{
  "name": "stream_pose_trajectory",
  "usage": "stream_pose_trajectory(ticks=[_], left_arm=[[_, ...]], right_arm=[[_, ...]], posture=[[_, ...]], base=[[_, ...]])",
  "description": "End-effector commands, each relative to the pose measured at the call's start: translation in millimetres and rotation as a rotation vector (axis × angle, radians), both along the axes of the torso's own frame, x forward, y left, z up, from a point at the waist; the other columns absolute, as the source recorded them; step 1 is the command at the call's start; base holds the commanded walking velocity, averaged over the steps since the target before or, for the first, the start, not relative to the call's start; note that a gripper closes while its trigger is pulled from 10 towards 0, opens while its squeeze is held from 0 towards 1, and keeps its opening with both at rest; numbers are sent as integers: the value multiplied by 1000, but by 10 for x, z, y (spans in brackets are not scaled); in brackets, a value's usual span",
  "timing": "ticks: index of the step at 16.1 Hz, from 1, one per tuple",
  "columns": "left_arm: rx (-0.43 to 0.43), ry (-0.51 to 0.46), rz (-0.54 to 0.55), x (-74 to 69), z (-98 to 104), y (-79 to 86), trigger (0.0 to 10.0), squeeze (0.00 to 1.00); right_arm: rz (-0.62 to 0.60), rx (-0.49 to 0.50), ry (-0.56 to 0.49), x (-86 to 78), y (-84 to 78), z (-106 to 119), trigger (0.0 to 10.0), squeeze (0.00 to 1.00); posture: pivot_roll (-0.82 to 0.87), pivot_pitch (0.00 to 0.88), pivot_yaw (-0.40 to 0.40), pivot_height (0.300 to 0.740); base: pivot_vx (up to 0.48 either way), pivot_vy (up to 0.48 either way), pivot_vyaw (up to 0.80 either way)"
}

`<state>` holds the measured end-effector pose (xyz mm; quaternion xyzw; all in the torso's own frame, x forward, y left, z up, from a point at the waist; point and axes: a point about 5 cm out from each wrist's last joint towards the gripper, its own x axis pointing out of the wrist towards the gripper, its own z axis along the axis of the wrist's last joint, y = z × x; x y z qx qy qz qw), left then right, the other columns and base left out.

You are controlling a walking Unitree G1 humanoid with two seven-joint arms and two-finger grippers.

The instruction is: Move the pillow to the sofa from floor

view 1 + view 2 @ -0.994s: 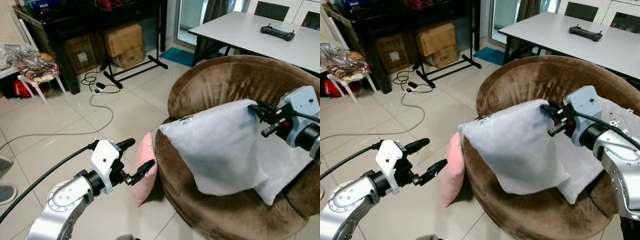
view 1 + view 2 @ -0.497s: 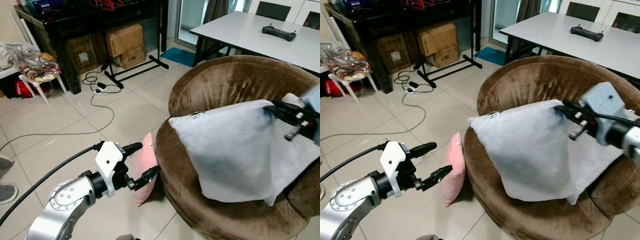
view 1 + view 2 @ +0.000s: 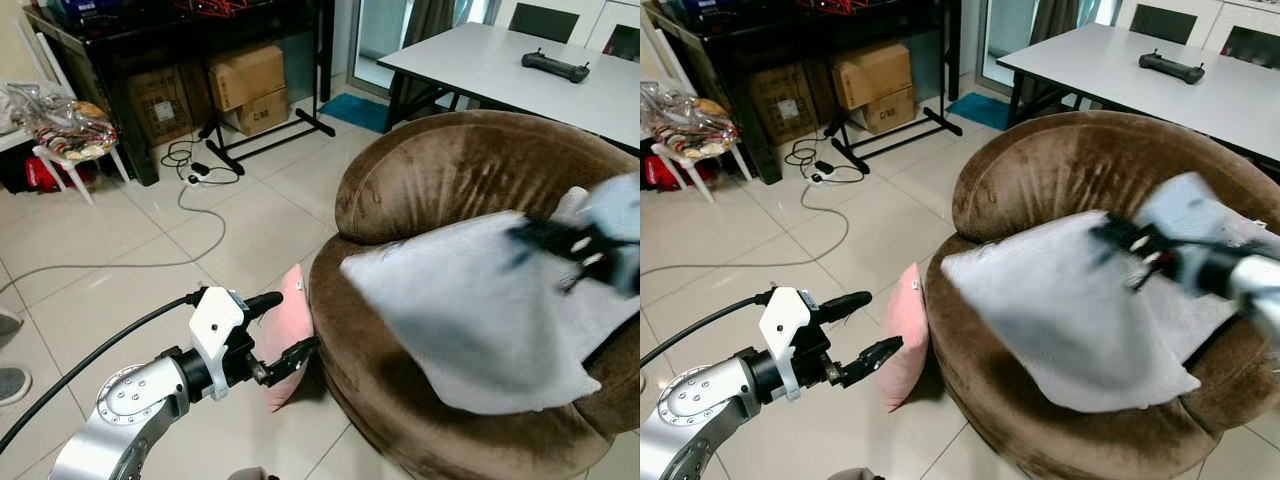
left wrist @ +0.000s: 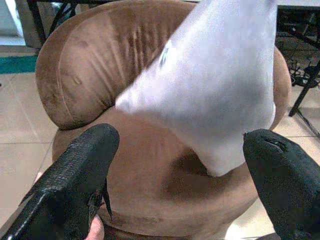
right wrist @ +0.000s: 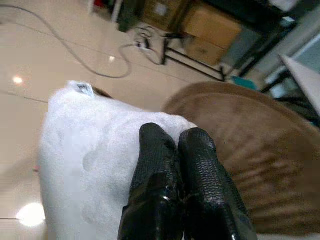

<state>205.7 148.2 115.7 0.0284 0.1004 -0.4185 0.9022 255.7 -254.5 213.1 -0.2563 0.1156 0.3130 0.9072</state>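
Left eye view: I see a round brown sofa (image 3: 450,180) filling the right half of the frame, with a white pillow (image 3: 470,320) held up over its seat, one corner pointing left over the seat's left side. My right gripper (image 3: 560,245) is at the right edge of the frame, blurred, at the pillow's upper right corner. In the right wrist view its two black fingers (image 5: 160,200) are pressed together with the white fabric pinched at their tips, the sofa's brown back behind. A second pale cushion (image 3: 600,300) lies under the pillow at the far right. My left gripper (image 3: 285,330) is at lower centre left, fingers apart and holding nothing, just in front of a pink pillow (image 3: 290,330) that stands on edge on the tiled floor (image 3: 120,240), leaning against the sofa's left side. In the left wrist view the spread fingers (image 4: 75,170) frame the sofa and white pillow. At upper right stands a white table (image 3: 500,60) bearing a black controller (image 3: 555,66); at upper left, cardboard boxes (image 3: 245,85) under a dark desk, with a cable (image 3: 190,210) trailing over the tiles.
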Motion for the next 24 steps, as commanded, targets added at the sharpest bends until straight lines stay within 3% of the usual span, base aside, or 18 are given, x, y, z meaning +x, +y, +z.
stream_pose_trajectory(ticks=[1, 2, 4, 6, 8, 11, 12, 13, 16, 18, 20, 21, 24], left_arm=[[10, -21, -6, -5, 51, -7, 10000, 0], [10, -20, -8, -9, 60, -12, 10000, 0], [11, -21, -6, -15, 65, -14, 10000, 0], [26, -29, 11, -14, 54, -6, 10000, 0], [35, -35, 18, -10, 54, -5, 10000, 0], [54, -61, 57, 12, 83, 41, 10000, 0], [69, -72, 80, 12, 95, 77, 10000, 0], [83, -79, 102, 1, 97, 110, 10000, 0], [84, -93, 144, -38, 123, 147, 10000, 0], [96, -104, 181, -41, 104, 174, 10000, 0], [97, -118, 196, -9, 97, 155, 10000, 0], [105, -156, 240, 78, 131, 158, 10000, 0], [139, -201, 321, 187, 153, 242, 10000, 0]], right_arm=[[29, 1, -50, 61, 115, 56, 10000, 0], [45, 28, -41, 120, 236, -27, 10000, 0], [48, 45, -43, 160, 303, -68, 10000, 0], [-19, 110, -75, 401, 525, -190, 10000, 0], [-39, 141, -94, 524, 667, -234, 10000, 0], [-110, 236, -90, 848, 1021, -351, 10000, 0], [-159, 257, -77, 1019, 1216, -426, 10000, 0], [-225, 239, -73, 1149, 1329, -492, 10000, 0], [-272, 312, -86, 1233, 1352, -406, 10000, 0], [-331, 331, -123, 1302, 1263, -376, 10000, 0], [-431, 354, -145, 1358, 1131, -373, 10000, 0], [-595, 396, -165, 1398, 920, -365, 10000, 0], [-801, 409, -157, 1389, 629, -485, 10000, 0]], posture=[[-24, 0, -10, 740], [-17, 0, -14, 740], [-15, 0, -17, 740], [-13, 0, -16, 740], [-7, 0, -18, 740], [18, 0, -28, 740], [29, 7, -35, 740], [37, 11, -42, 740], [57, 14, -69, 740], [47, 13, -68, 740], [44, 13, -62, 740], [43, 11, -57, 740], [48, 0, -48, 740]], base=[[0, 0, 0], [0, 0, 0], [0, 0, 0], [0, 0, 0], [0, 0, 0], [0, 0, 0], [0, 0, 0], [0, 0, 0], [0, 0, 0], [0, 0, 0], [0, 0, 0], [0, 0, 0], [0, 0, 0]])
